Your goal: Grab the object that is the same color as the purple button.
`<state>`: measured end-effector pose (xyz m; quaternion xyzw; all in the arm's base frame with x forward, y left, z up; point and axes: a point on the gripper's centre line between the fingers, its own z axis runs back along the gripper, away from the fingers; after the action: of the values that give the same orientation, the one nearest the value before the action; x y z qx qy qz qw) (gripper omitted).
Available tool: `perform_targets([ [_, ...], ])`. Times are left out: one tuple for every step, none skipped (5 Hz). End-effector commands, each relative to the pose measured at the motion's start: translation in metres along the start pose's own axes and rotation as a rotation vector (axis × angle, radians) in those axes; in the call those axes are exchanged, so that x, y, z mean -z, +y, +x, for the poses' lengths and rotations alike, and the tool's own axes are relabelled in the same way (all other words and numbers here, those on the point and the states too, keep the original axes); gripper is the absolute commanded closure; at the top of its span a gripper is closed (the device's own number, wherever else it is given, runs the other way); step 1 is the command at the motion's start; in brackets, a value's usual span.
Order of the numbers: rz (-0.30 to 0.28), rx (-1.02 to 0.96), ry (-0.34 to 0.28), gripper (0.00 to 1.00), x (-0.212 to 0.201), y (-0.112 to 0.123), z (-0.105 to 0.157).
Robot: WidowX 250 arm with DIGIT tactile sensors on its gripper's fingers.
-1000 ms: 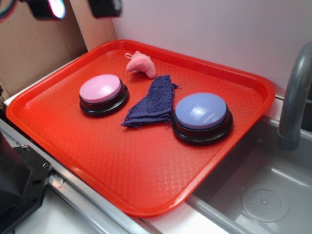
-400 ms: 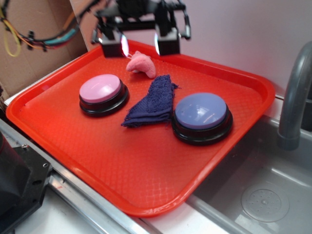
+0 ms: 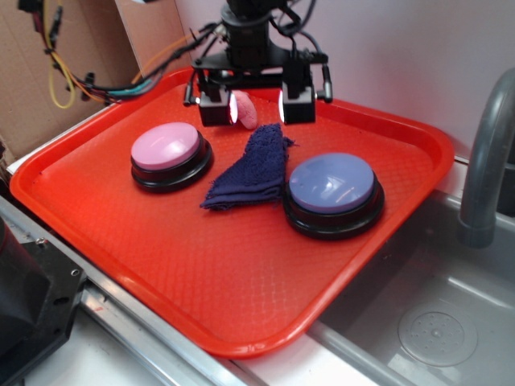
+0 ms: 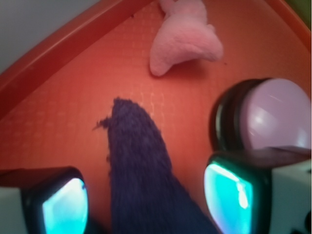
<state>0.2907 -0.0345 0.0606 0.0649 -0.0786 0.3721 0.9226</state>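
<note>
A dark purple-navy terry rag lies on the red tray between two buttons. The purple button, lavender-blue dome on a black base, sits right of the rag. My gripper hangs open above the rag's far end, its jaws wide apart, in front of a pink plush toy that it mostly hides. In the wrist view the rag runs between my two fingers, untouched, with the plush toy beyond it. The gripper holds nothing.
A pink-domed button sits left of the rag and shows in the wrist view at right. A steel sink and grey faucet are right of the tray. Cardboard and cables stand at back left.
My gripper came down from above the back left of the tray and moved right and forward, ending over the rag's far end, jaws still open. The rag, toy and buttons have not moved.
</note>
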Motion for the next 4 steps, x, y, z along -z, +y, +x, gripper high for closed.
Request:
perform_targets([
  [-0.041,0.028,-0.028,0.00,0.018,-0.005,0.027],
  [-0.052,0.050,-0.022,0.00,0.029,-0.006,0.027],
  [-0.081,0.085,0.017,0.00,0.036,-0.005,0.026],
  [-0.101,0.117,0.014,0.87,0.035,-0.005,0.021],
])
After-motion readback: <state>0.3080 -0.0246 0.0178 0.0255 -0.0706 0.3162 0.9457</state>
